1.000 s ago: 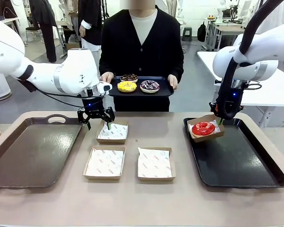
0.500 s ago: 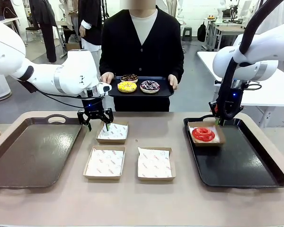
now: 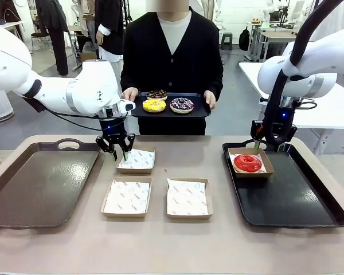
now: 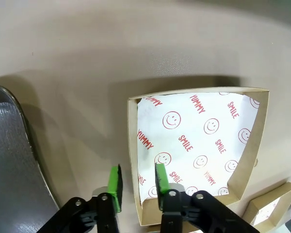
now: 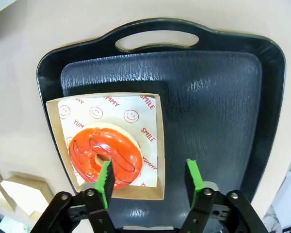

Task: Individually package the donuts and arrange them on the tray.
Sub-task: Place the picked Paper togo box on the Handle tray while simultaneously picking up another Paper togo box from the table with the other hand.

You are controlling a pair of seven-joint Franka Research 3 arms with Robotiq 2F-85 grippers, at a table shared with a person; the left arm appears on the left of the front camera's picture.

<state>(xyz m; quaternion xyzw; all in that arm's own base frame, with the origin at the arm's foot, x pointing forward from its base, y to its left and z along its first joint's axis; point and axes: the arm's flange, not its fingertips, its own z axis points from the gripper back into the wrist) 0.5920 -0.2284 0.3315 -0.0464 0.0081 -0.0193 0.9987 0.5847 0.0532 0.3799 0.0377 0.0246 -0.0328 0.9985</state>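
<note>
Bright, even overhead indoor light, front view sharp throughout. Soft short shadows beside the boxes on the surface (image 3: 160, 252). Right wrist view: streaky glare on black tray (image 5: 223, 97) toward 2 o'clock, shiny highlights on red donut (image 5: 123, 150). Left wrist view: broad soft shadow toward 12 o'clock. Wide-angle bending at wrist-view edges.

Red donut (image 3: 247, 162): glossy ring, lying flat with its hole up, in a paper-lined cardboard box (image 3: 249, 175) right of centre, at the far left corner of the black tray (image 3: 292, 200). Yellow donut (image 3: 153, 105) and purple donut (image 3: 181, 104), white-sprinkled, lie side by side. Brown donut (image 3: 156, 94) sits just behind them. All three lie flat on a held tray (image 3: 199, 103), upper centre.
</note>
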